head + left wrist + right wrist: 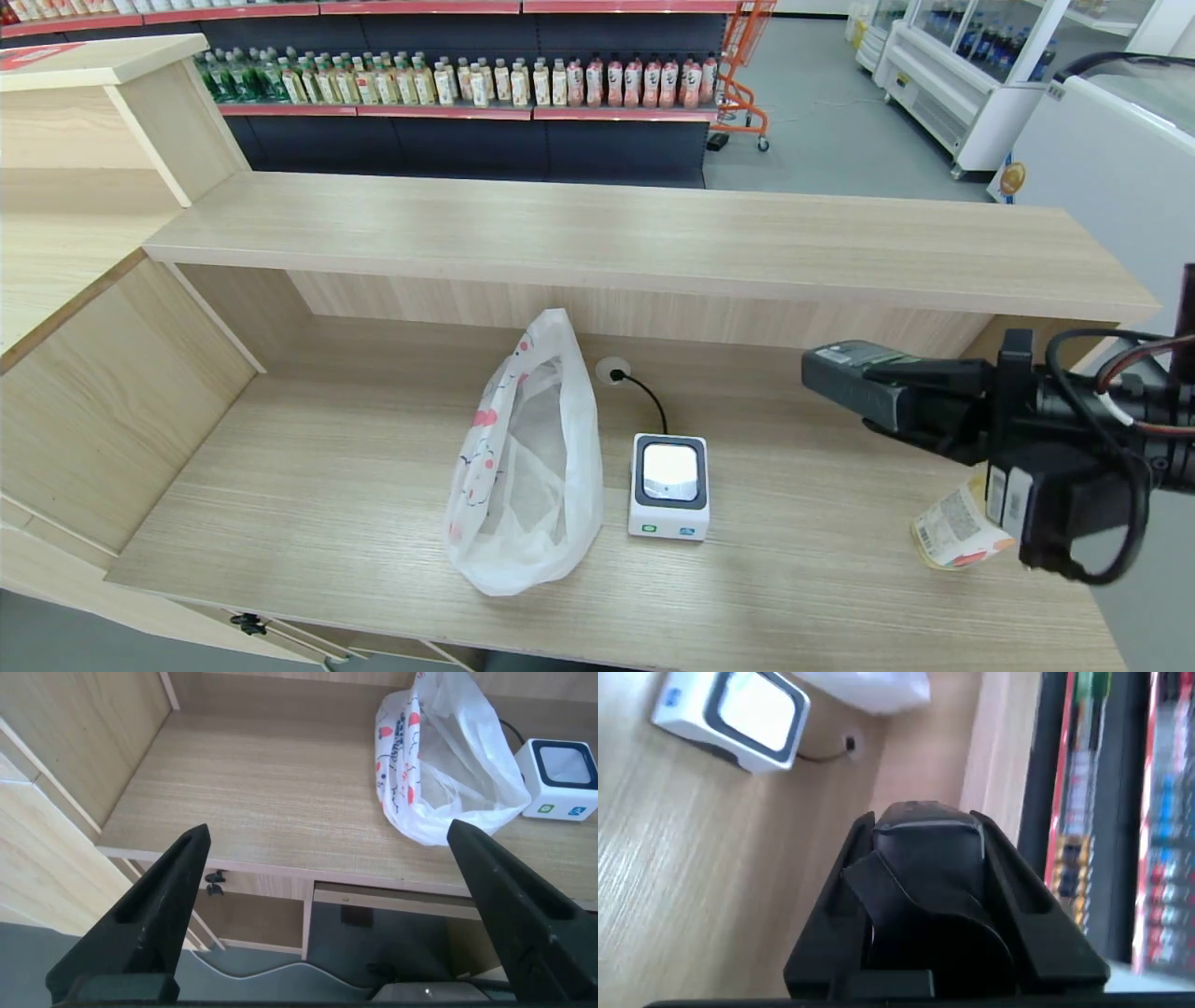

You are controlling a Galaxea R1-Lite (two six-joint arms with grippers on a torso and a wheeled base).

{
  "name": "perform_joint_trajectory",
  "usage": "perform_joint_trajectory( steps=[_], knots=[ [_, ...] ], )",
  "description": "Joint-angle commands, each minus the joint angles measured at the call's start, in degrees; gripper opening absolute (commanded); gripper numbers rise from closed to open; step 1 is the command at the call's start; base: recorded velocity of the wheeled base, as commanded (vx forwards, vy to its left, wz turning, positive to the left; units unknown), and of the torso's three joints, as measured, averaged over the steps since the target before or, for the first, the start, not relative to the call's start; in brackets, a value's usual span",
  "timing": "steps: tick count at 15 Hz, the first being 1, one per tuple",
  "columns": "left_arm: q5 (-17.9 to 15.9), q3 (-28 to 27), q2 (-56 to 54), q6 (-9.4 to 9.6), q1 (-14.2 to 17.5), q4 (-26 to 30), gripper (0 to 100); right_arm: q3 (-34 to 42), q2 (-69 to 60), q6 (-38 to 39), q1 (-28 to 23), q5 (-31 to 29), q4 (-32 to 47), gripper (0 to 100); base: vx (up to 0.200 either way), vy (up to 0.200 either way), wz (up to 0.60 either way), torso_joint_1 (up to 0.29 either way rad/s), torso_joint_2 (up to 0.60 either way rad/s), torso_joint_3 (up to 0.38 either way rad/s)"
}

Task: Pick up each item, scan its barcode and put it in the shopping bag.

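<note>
A light wood-grain checkout counter (308, 485) carries a white, translucent plastic shopping bag (527, 457) with a red and pink pattern. It lies slumped at the middle with its mouth towards the far side. Just to the right of the bag, apart from it, sits a small white box-shaped barcode scanner (668, 485) with a dark-framed glass window on top. A black cable (649, 397) runs from the scanner to a round hole at the far side of the counter. The right gripper (901, 397) is above the right part of the counter, well to the right of the scanner. Its fingers are closed onto a dark grey rectangular box (850, 378), which is held off the surface and juts out to the left. Below that arm, at the near right of the counter, lies a pale yellow packet (957, 527) with a white barcode label, partly hidden by the arm. The left gripper (329, 831) is held back in front of the counter's near edge, left of the bag, with its two black fingers spread wide and nothing between them. Beyond the raised wooden ledge (653, 233), dark shelves of bottles (467, 82) line the far wall.
</note>
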Motion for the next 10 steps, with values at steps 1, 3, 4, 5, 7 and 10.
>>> perform_joint_trajectory(
  steps=[1,3,4,5,7,10],
  knots=[
    [-0.02,0.00,-0.02,-0.01,0.01,-0.02,100,1.64,0.12,-10.12,3.21,5.09,6.43,0,0.000,0.000,0.00,0.000,0.00,0.000],
    [-0.02,0.00,-0.02,-0.01,0.01,-0.02,100,1.29,1.35,-22.07,6.99,6.84,10.56,0,0.000,0.000,0.00,0.000,0.00,0.000],
    [-0.02,0.00,-0.02,-0.01,0.01,-0.02,100,0.85,3.11,-28.14,9.01,8.51,11.08,0,0.000,0.000,0.00,0.000,0.00,0.000],
    [-0.02,0.00,-0.02,-0.01,0.01,-0.02,100,0.85,4.86,-32.71,11.38,9.13,11.08,0,0.000,0.000,0.00,0.000,0.00,0.000],
    [-0.02,0.00,-0.02,-0.01,0.01,-0.02,100,0.85,5.83,-36.58,12.70,9.13,11.44,0,0.000,0.000,0.00,0.000,0.00,0.000],
    [-0.02,0.00,-0.02,-0.01,0.01,-0.02,100,1.11,8.12,-47.91,14.37,9.13,11.44,0,0.000,0.000,0.00,0.000,0.00,0.000]
  ],
)
